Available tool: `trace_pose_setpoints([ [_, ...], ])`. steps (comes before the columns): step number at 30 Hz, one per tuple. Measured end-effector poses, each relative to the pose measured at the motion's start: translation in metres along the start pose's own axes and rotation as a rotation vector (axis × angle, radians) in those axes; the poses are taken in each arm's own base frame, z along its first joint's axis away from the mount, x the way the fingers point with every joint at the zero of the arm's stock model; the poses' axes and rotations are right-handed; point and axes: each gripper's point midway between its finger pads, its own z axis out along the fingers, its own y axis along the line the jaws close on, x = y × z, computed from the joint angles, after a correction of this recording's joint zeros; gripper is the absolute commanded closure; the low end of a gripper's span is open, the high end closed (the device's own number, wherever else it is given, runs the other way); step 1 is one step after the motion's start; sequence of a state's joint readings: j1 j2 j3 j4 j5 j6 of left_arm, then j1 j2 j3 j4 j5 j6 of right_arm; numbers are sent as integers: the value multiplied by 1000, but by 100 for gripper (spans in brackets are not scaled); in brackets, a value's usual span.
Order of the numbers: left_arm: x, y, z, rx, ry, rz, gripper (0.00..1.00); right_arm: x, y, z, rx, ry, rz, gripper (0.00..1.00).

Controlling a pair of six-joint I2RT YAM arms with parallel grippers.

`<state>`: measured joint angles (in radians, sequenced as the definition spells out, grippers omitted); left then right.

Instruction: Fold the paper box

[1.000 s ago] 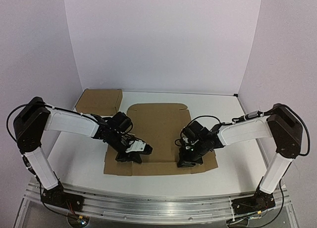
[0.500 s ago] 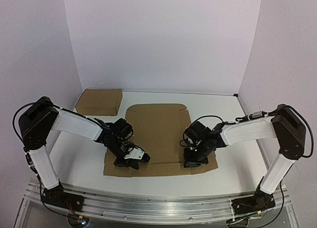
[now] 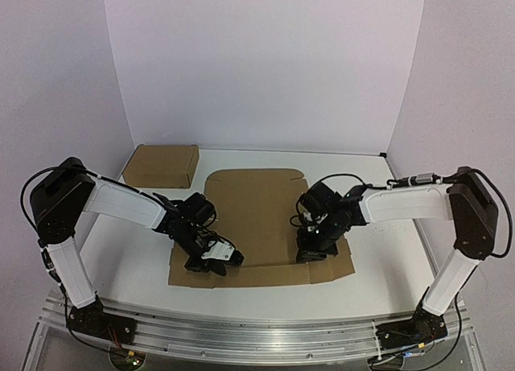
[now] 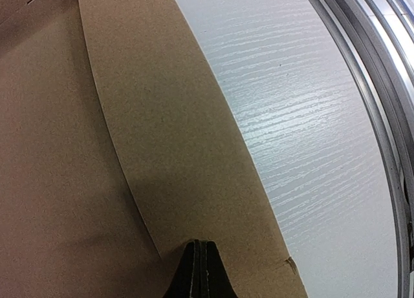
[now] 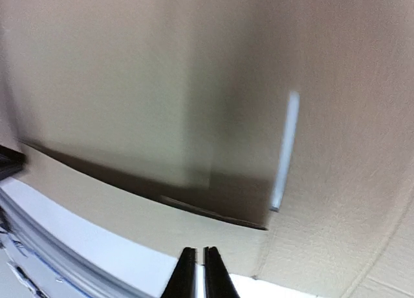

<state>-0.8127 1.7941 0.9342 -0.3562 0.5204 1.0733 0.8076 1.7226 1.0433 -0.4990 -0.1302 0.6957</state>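
The paper box (image 3: 256, 214) lies partly folded in the middle of the white table, its round-cornered lid panel at the far side. My left gripper (image 3: 231, 257) is shut, its tips resting on the near-left part of the cardboard. In the left wrist view the fingertips (image 4: 199, 267) touch the brown sheet (image 4: 162, 117) by a curved crease. My right gripper (image 3: 310, 254) is slightly open over the near-right part of the sheet. In the right wrist view its fingers (image 5: 189, 275) point at the near strip of the cardboard (image 5: 129, 65), next to a slit (image 5: 284, 152).
A ready-made shallow brown cardboard box (image 3: 161, 165) stands at the back left of the table. White table (image 4: 310, 117) shows right of the sheet's edge, with the metal rail (image 3: 257, 327) along the near edge. Lavender walls enclose the table.
My right gripper has moved a little away from the near edge, toward the back. My left gripper has dropped slightly toward the near edge and then stayed. The sheet has stayed partly folded.
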Motion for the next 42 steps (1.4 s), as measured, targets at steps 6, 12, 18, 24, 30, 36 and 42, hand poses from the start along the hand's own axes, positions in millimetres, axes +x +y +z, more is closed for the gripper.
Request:
trace_pose_setpoints([
  [6, 0, 0, 0, 0, -1, 11, 100, -109, -2, -71, -61, -240, 62, 35],
  [12, 0, 0, 0, 0, -1, 24, 100, -170, -57, -73, 29, -283, 168, 12],
  [18, 0, 0, 0, 0, -1, 31, 100, -169, -71, -1, 62, -112, 149, 19],
  [24, -1, 1, 0, -6, -3, 37, 100, -164, -67, 9, -26, -44, 172, 22],
  [30, -1, 1, 0, -6, -2, 44, 100, -164, -65, 9, -174, -12, 238, 44],
  [36, -1, 1, 0, -5, -2, 44, 100, -169, -69, 10, -234, -57, 310, 66],
  [42, -1, 1, 0, -4, -2, 52, 100, -175, -61, 0, -236, -117, 331, 76],
])
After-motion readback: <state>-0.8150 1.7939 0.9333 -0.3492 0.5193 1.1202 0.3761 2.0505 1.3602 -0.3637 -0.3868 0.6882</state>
